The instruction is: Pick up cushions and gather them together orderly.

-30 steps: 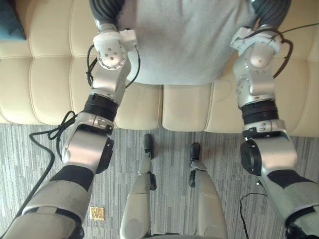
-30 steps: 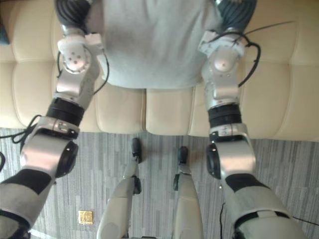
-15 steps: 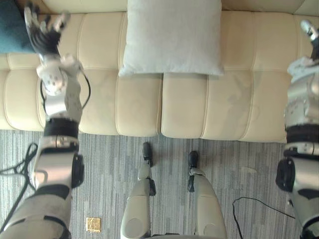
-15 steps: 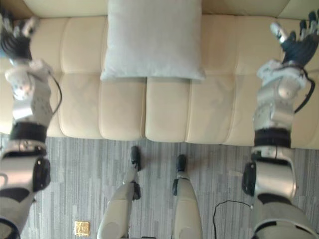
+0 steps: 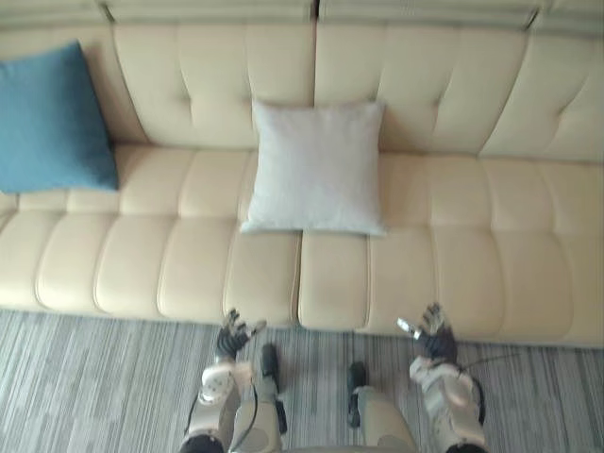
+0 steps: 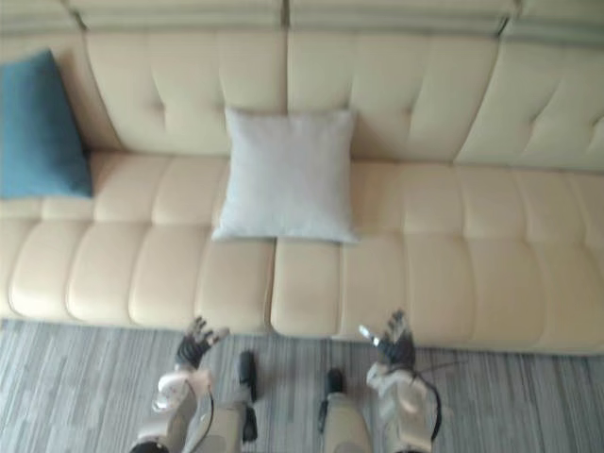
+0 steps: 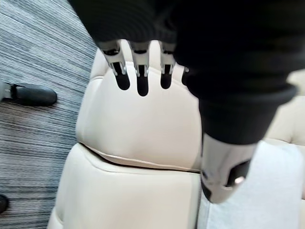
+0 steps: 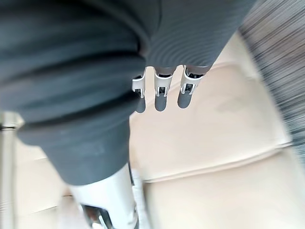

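A pale grey cushion leans against the backrest at the middle of the cream sofa. A blue cushion rests at the sofa's left end. My left hand is low in front of the sofa's front edge, open, holding nothing. My right hand hangs at the same height further right, also open and empty. In the left wrist view my straight fingers point over a sofa seat, with the grey cushion at the corner. The right wrist view shows straight fingers above the cream seat.
Grey striped carpet runs in front of the sofa. The seat to the right of the grey cushion is bare.
Both hands have let go of the grey cushion and dropped back to the sofa's front edge. The camera has pulled back, so more of the sofa and the blue cushion show.
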Controlling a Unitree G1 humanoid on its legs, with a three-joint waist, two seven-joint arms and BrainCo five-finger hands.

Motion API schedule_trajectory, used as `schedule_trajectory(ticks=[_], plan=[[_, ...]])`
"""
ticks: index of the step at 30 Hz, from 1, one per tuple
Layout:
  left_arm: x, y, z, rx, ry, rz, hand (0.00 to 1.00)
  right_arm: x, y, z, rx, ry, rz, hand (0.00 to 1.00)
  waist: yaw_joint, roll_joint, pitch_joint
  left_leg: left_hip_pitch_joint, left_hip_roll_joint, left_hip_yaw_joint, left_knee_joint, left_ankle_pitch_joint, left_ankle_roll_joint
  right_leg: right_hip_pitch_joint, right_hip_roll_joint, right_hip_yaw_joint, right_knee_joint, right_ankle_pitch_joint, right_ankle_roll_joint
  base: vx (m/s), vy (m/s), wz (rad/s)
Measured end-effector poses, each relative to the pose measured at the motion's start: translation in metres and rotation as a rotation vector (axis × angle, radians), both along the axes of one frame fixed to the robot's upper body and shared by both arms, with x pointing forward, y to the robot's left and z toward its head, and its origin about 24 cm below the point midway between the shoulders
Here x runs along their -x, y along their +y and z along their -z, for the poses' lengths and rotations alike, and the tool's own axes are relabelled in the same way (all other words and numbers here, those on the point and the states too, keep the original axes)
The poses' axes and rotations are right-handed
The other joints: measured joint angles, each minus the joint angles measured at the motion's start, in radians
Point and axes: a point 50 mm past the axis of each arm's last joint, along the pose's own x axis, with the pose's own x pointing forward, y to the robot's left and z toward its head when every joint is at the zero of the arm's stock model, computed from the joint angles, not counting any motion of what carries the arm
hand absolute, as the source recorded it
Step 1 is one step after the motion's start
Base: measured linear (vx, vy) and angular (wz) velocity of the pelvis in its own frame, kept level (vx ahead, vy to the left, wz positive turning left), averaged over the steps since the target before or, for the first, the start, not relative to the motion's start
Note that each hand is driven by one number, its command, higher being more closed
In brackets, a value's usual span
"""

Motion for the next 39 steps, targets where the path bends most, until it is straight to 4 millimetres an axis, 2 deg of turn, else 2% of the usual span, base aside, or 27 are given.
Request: schedule_trajectory(ticks=[1,5,9,15,17,19,20,21,22,24,25,26,27,29,30,31,32,33,34,35,36,39], plan=[[0.009,-0.001,0.008,0.001,0.056,-0.003,0.00,0.011,0.003,0.010,-0.018,0.057,0.010,0.00,-0.001,0.000,-0.017,0.017,0.001,-0.004,0.000,-0.008,-0.007,0.028,0.001,-0.006,-0.016,0.001,0.000,0.05,0.008,0.09],[0.034,0.002,0.024,0.004,0.182,-0.016,0.00,0.036,0.012,0.031,-0.066,0.194,0.017,0.00,-0.001,-0.005,-0.050,0.070,0.005,0.004,-0.001,-0.026,-0.007,0.093,0.007,-0.001,-0.066,0.010,-0.005,0.02,0.008,-0.05],[0.042,0.003,0.028,0.004,0.223,-0.025,0.00,0.048,0.013,0.040,-0.069,0.273,0.004,0.00,0.002,-0.006,-0.076,0.121,0.007,0.052,-0.003,-0.040,-0.013,0.138,0.019,0.046,-0.117,0.041,0.004,0.05,0.019,-0.34],[0.043,0.005,0.029,-0.008,0.233,-0.017,0.00,0.046,0.017,0.044,-0.060,0.317,-0.034,0.00,0.003,-0.011,-0.075,0.165,0.007,0.118,0.000,-0.051,-0.009,0.156,0.026,0.116,-0.144,0.083,0.001,0.04,0.018,-0.40],[0.036,0.004,0.027,-0.013,0.218,-0.008,0.00,0.041,0.020,0.044,-0.062,0.320,-0.050,0.00,0.003,-0.024,-0.059,0.172,0.006,0.129,0.002,-0.059,-0.007,0.153,0.027,0.125,-0.127,0.085,0.003,0.00,0.011,-0.19],[0.026,0.005,0.024,-0.026,0.194,0.004,0.00,0.033,0.024,0.042,-0.062,0.305,-0.063,0.00,0.003,-0.047,-0.045,0.135,0.012,0.148,0.061,-0.082,0.012,0.114,0.021,0.109,-0.085,0.095,0.017,-0.08,-0.010,-0.14],[0.024,0.003,0.023,-0.017,0.187,-0.005,0.00,0.022,0.025,0.039,-0.058,0.280,-0.070,0.00,0.014,-0.031,-0.037,0.104,0.045,0.150,0.080,-0.092,0.022,0.092,0.022,0.096,-0.048,0.087,0.014,-0.11,-0.037,-0.10],[0.020,0.004,0.022,-0.015,0.177,-0.018,0.00,0.018,0.027,0.038,-0.062,0.271,-0.076,0.00,0.010,-0.030,-0.030,0.086,0.051,0.145,0.101,-0.092,0.022,0.031,0.012,0.055,0.178,0.014,-0.009,-0.07,-0.051,0.17],[0.016,0.006,0.019,-0.021,0.161,-0.017,0.00,0.019,0.028,0.038,-0.063,0.275,-0.080,0.00,0.003,-0.037,-0.031,0.081,0.050,0.120,0.134,-0.092,0.023,0.012,-0.015,0.029,0.382,-0.041,0.017,-0.03,-0.107,0.46],[0.016,0.012,0.017,-0.036,0.150,-0.023,0.00,0.025,0.030,0.040,-0.050,0.295,-0.100,0.00,0.009,-0.061,-0.046,0.022,0.045,0.087,0.218,-0.091,0.022,0.062,-0.064,0.034,0.539,-0.058,0.053,-0.06,-0.184,0.60],[0.016,0.014,0.016,-0.040,0.146,-0.029,0.00,0.024,0.030,0.040,-0.046,0.296,-0.107,0.00,0.012,-0.068,-0.049,-0.003,0.043,0.077,0.242,-0.091,0.022,0.081,-0.077,0.040,0.524,-0.076,0.066,-0.15,-0.250,0.37],[0.011,0.012,0.014,-0.034,0.136,-0.037,0.00,0.017,0.028,0.038,-0.038,0.279,-0.109,0.00,0.017,-0.068,-0.044,-0.028,0.052,0.065,0.267,-0.086,0.017,0.096,-0.053,0.025,0.462,-0.112,0.072,-0.18,-0.220,-0.03],[0.014,0.003,0.016,-0.007,0.144,-0.041,0.00,0.013,0.022,0.036,-0.020,0.271,-0.109,0.00,0.045,-0.022,-0.035,-0.044,0.093,0.061,0.265,-0.068,0.012,0.127,-0.010,0.006,0.366,-0.135,0.045,-0.20,-0.206,-0.18],[0.017,-0.008,0.018,0.008,0.154,-0.018,0.00,0.010,0.016,0.034,-0.002,0.264,-0.103,0.00,0.059,0.010,-0.039,-0.088,0.122,0.060,0.274,-0.037,-0.004,0.146,0.017,-0.043,0.274,-0.187,0.016,-0.24,-0.200,-0.14],[0.018,-0.011,0.019,0.010,0.158,-0.005,0.00,0.008,0.016,0.033,0.001,0.259,-0.103,0.00,0.058,0.014,-0.035,-0.112,0.129,0.048,0.270,-0.017,-0.014,0.145,0.027,-0.060,0.254,-0.204,0.005,-0.35,-0.265,0.18],[0.016,-0.017,0.019,0.018,0.160,0.013,0.00,0.007,0.015,0.033,0.006,0.259,-0.096,0.00,0.056,0.036,-0.012,-0.120,0.144,0.031,0.232,0.047,-0.023,0.144,0.044,-0.087,0.232,-0.213,-0.005,-0.33,-0.204,0.32],[0.015,-0.018,0.019,0.021,0.158,0.015,0.00,0.006,0.015,0.032,0.008,0.260,-0.093,0.00,0.052,0.039,-0.003,-0.120,0.145,0.027,0.206,0.089,-0.021,0.143,0.048,-0.108,0.228,-0.213,-0.010,-0.40,-0.175,0.41],[0.011,-0.018,0.017,0.020,0.142,0.015,0.00,0.013,0.016,0.035,0.003,0.281,-0.085,0.00,0.047,0.024,0.005,-0.121,0.143,0.029,0.197,0.112,-0.022,0.143,0.034,-0.150,0.210,-0.218,-0.070,-0.37,-0.138,0.23],[0.009,-0.018,0.016,0.020,0.134,0.014,0.00,0.016,0.016,0.037,0.000,0.293,-0.082,0.00,0.051,0.019,0.006,-0.121,0.142,0.037,0.229,0.078,-0.028,0.140,0.030,-0.165,0.203,-0.218,-0.093,-0.34,-0.109,0.19],[0.010,-0.017,0.016,0.019,0.140,0.007,0.00,0.018,0.016,0.038,-0.003,0.301,-0.075,0.00,0.048,0.014,0.011,-0.124,0.134,0.036,0.303,0.003,-0.011,0.135,0.022,-0.172,0.202,-0.207,-0.107,-0.28,-0.049,0.07],[0.009,-0.015,0.016,0.010,0.139,0.011,0.00,0.020,0.016,0.039,-0.005,0.313,-0.075,0.00,0.047,0.001,0.017,-0.123,0.122,0.029,0.387,-0.070,-0.005,0.128,0.011,-0.170,0.198,-0.192,-0.107,-0.26,-0.001,0.14],[0.008,-0.015,0.016,0.013,0.134,0.002,0.00,0.022,0.018,0.041,-0.012,0.321,-0.075,0.00,0.039,-0.010,0.021,-0.120,0.105,-0.021,0.564,-0.223,0.005,0.114,-0.001,-0.161,0.159,-0.151,-0.098,-0.26,0.100,0.04]])
